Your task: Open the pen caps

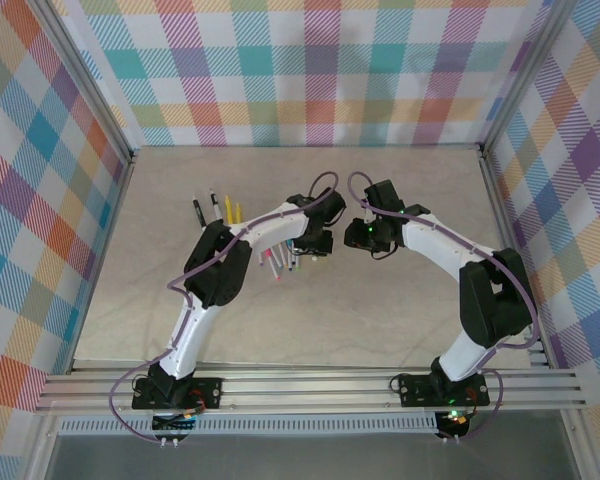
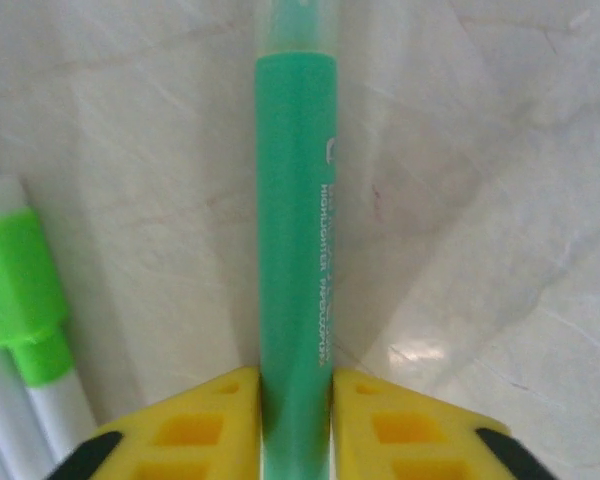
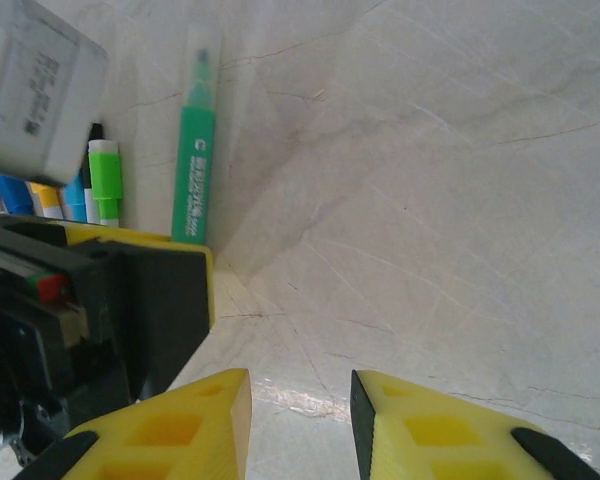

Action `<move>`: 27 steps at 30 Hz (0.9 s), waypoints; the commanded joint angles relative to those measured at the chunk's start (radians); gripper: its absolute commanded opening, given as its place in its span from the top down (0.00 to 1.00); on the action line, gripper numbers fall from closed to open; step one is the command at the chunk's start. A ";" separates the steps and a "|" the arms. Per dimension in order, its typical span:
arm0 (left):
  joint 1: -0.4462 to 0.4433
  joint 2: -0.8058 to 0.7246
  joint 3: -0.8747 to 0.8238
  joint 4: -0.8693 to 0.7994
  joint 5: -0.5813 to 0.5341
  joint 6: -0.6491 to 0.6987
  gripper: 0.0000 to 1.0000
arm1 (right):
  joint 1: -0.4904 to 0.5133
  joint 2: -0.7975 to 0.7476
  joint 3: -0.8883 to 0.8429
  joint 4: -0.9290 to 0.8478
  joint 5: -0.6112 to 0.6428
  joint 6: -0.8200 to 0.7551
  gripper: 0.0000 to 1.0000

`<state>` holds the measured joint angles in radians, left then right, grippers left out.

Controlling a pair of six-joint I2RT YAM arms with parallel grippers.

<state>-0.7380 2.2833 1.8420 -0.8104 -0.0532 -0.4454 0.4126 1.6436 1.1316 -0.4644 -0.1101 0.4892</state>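
Pinched between left jaws: green plastic highlighter pen [image 2: 296, 220], clear cap [image 2: 302, 20] pointing away from them. Nearby, right jaws spread, nothing between, over pale marbled table [image 3: 460, 200].

From the near-left base, sends the left arm [image 1: 212, 275] up to a dark elbow and then far and rightward toward the middle, ending in the left gripper [image 2: 295, 385], clamped from both sides on a green pen [image 2: 295, 200] that runs straight out ahead between the yellow jaws. From the near-right base, sends the right arm [image 1: 485, 300] up to an elbow well out on the right and then leftward, ending in the right gripper [image 3: 300, 390], tilted downward, jaws parted with nothing between them, tip just beside the other wrist.
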 commanded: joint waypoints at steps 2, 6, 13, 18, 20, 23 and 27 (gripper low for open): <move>-0.031 0.050 0.031 -0.147 0.048 0.022 0.71 | -0.005 0.009 0.028 -0.011 -0.010 0.012 0.66; -0.031 0.107 0.106 -0.177 0.029 0.020 0.71 | -0.006 0.012 0.024 -0.008 -0.007 0.016 0.66; -0.029 0.172 0.171 -0.185 0.020 0.002 0.71 | -0.013 0.007 0.020 -0.005 -0.007 0.014 0.67; -0.029 0.164 0.134 -0.163 0.038 0.005 0.89 | -0.020 0.006 0.012 0.002 -0.005 0.015 0.67; -0.029 0.134 0.090 -0.143 0.047 0.011 0.95 | -0.026 0.001 0.002 0.009 -0.009 0.018 0.67; -0.030 0.065 0.007 -0.094 0.091 0.034 1.00 | -0.038 -0.008 -0.010 0.018 -0.022 0.026 0.67; -0.030 -0.073 -0.139 0.009 0.192 0.058 1.00 | -0.050 -0.012 -0.022 0.031 -0.043 0.043 0.67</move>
<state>-0.7452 2.2536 1.8027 -0.8108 -0.0174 -0.4103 0.3714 1.6440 1.1244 -0.4530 -0.1226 0.5091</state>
